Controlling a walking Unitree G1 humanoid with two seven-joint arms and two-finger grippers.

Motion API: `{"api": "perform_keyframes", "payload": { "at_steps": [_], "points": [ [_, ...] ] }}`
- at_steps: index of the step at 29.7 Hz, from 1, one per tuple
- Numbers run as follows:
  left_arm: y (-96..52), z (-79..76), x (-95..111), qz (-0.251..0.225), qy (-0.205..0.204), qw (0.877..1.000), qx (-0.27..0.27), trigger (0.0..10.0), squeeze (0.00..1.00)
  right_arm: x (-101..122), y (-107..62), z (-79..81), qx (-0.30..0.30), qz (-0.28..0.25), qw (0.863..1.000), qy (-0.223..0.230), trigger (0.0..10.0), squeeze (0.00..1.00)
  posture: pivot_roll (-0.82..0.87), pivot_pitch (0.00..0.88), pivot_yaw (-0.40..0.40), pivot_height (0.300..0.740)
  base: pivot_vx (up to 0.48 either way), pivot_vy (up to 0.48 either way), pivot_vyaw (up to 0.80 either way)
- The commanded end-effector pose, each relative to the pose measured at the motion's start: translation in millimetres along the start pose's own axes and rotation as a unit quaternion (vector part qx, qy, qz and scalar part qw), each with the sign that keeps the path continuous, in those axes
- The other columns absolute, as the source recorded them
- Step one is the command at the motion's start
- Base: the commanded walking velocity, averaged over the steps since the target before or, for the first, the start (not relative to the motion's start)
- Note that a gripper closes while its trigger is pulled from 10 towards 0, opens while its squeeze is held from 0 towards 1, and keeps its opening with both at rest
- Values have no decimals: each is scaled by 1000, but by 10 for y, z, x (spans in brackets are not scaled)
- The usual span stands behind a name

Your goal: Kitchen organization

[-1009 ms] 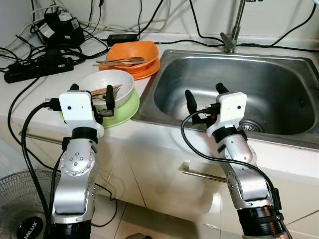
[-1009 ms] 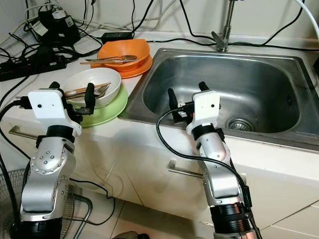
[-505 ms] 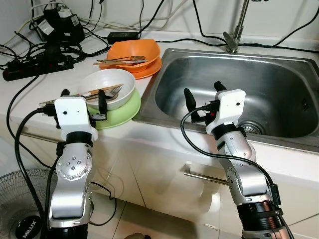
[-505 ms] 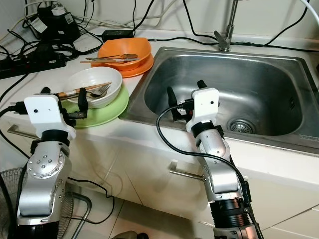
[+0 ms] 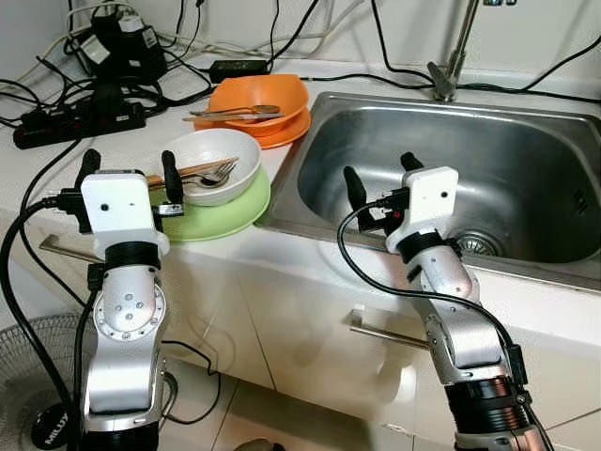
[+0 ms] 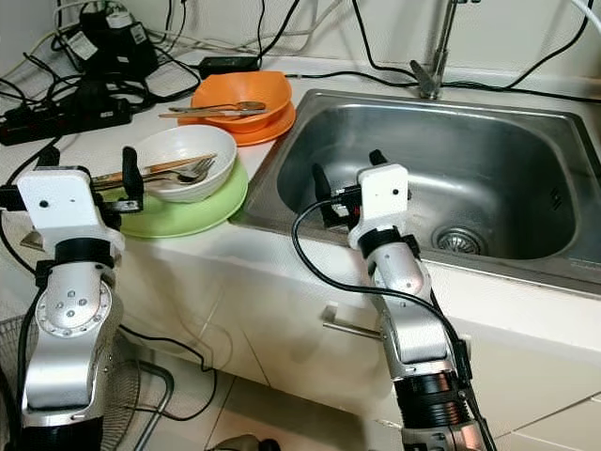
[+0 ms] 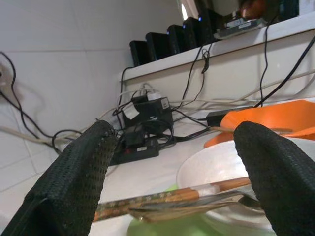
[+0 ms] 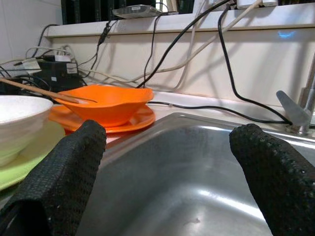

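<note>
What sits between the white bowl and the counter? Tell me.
A green plate lies under the white bowl on the counter, seen in both eye views.

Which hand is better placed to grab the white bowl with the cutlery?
Left. The left hand is open right beside the white bowl on the green plate, fingers facing it. The right hand is open over the sink, farther off.

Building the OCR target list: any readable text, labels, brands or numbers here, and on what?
None can be read for certain.
Fan hub: pale lettering, too small and partly hidden to read.
Power adapter: white stickers, print too blurred to read.
</note>
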State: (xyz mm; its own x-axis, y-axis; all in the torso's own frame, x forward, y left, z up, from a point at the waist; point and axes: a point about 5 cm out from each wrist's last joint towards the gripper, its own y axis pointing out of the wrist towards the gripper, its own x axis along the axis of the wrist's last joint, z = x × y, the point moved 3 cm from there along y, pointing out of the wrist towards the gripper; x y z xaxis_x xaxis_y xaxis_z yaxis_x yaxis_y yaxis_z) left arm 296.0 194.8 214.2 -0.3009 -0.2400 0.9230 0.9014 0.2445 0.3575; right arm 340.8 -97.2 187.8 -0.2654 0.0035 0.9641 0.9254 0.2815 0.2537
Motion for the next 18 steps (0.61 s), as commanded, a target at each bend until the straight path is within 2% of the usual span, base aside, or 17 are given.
{"api": "perform_keyframes", "payload": {
  "at_steps": [1,8,11,13,17,18],
  "points": [
    [-9,74,-49,10,2,1000,20,10000,0,44,32,106,25,-4,1000,15,10000,0,-18,40,85,740,0,0,0],
    [-5,79,-55,11,0,1000,21,10000,0,-3,9,121,34,10,999,21,10000,0,-19,40,86,740,0,0,0],
    [-22,84,-125,28,-5,999,24,10000,0,-58,-6,66,24,23,999,26,10000,0,-23,40,89,740,0,0,0],
    [-44,89,-148,33,-4,999,24,10000,0,-90,-13,-7,7,30,999,12,10000,0,-23,43,89,740,0,0,0],
    [-67,83,-175,35,-2,999,24,10000,0,-110,-15,8,11,32,999,0,10000,0,-25,45,91,740,0,0,0],
    [-77,77,-191,37,-2,999,24,10000,0,-126,-20,39,23,36,999,9,10000,0,-25,45,91,740,0,0,0]
  ]
}}
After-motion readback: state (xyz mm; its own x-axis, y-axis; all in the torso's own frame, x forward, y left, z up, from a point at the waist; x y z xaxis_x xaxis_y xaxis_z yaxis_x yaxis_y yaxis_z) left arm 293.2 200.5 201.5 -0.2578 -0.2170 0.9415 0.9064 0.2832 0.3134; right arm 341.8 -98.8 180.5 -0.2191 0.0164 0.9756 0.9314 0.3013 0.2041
